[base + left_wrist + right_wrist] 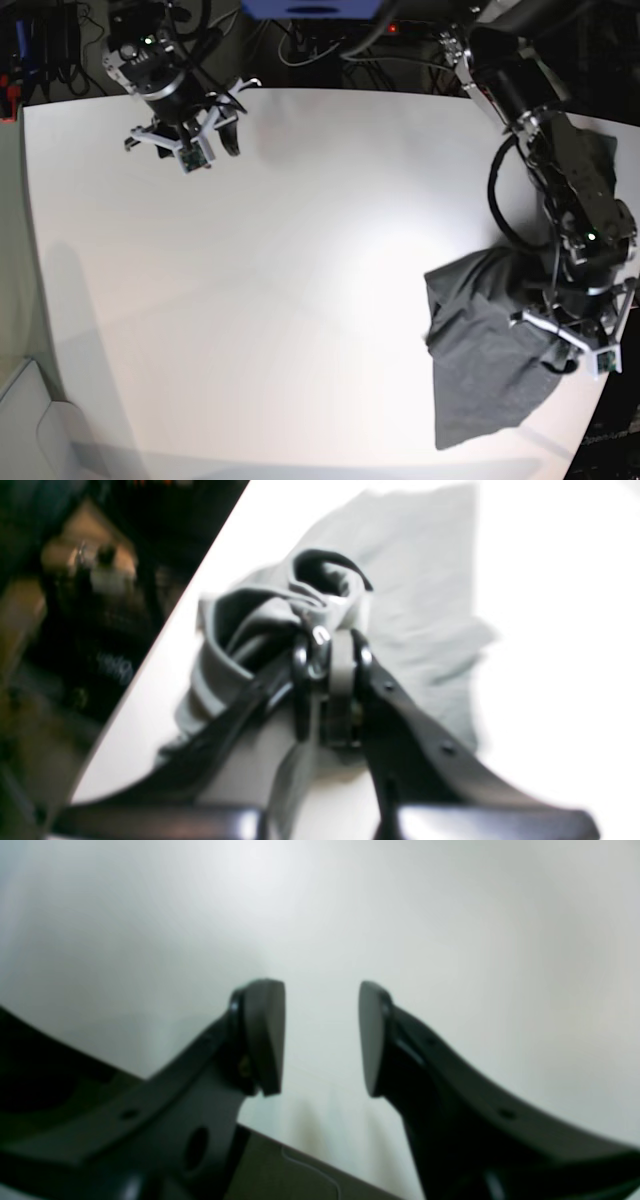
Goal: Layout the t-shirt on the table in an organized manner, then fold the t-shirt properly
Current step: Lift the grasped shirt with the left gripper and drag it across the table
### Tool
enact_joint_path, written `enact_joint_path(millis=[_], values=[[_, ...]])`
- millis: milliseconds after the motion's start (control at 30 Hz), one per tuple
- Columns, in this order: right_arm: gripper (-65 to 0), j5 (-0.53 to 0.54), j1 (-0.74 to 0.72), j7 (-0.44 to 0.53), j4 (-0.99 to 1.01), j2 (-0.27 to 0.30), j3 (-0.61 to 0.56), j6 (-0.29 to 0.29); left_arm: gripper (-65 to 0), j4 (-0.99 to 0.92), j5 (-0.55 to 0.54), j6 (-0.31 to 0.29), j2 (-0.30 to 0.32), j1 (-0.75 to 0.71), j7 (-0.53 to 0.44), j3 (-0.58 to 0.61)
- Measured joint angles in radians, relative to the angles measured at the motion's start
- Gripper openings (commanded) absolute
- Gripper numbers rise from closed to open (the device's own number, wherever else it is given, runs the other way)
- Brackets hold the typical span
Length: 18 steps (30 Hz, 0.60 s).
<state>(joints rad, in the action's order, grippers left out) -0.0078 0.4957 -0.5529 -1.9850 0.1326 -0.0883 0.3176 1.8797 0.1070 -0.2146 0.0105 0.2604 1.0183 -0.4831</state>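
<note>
- White and matte, the table (280, 260) is filling nearly the whole base view, rounded at its corners, with dark floor and cables lying beyond its far edge.
- Nearest, by the near right corner, the t-shirt (490, 350) is lying in a crumpled heap, soft thin charcoal fabric bunching into folds, one loose flap trailing toward the near edge.
- Over that heap the left gripper (330, 655) is clenching a ridge of the cloth between its dark curved fingers; a hem or sleeve opening is curling up just behind the pinch.
- Judging from this, the laying-out step is only beginning: the shirt is neither spread nor folded.
- Next, the pinched edge probably needs lifting and drawing toward the table's middle, with care that the thin cloth is not slipping free or dragging off the right edge.
- Farthest, near the far left corner, the right gripper (321, 1037) is hanging released above bare table, its smooth black pads standing apart and holding nothing, well apart from the shirt.
</note>
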Motion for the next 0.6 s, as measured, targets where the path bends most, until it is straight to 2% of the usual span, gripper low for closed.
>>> enact_joint_path(millis=[100, 200, 400, 467, 600], values=[[-39.8, 0.0, 0.002, -0.002, 0.0, 0.0, 0.0, 0.0, -64.6, 0.117, -0.004, -0.002, -0.028, 0.003, 0.071, 0.125], [-39.8, 0.0, 0.001, -0.001, 0.0, 0.001, 0.003, 0.0, -64.6, 0.121, -0.007, 0.002, -0.067, 0.0, 0.114, 0.224], [-39.8, -0.001, 0.002, -0.001, 0.0, 0.002, 0.003, 0.0, -64.6, 0.119, 0.008, 0.005, -0.166, -0.005, 0.108, 0.418], [-39.8, 0.0, 0.005, 0.003, 0.0, 0.002, 0.022, 0.0, -64.6, 0.119, -0.012, 0.002, -0.168, 0.0, 0.107, 0.471], [-39.8, -0.007, 0.015, 0.0, 0.0, 0.003, 0.074, 0.0, -64.6, 0.119, 0.009, 0.099, -0.156, 0.041, 0.107, 0.557]])
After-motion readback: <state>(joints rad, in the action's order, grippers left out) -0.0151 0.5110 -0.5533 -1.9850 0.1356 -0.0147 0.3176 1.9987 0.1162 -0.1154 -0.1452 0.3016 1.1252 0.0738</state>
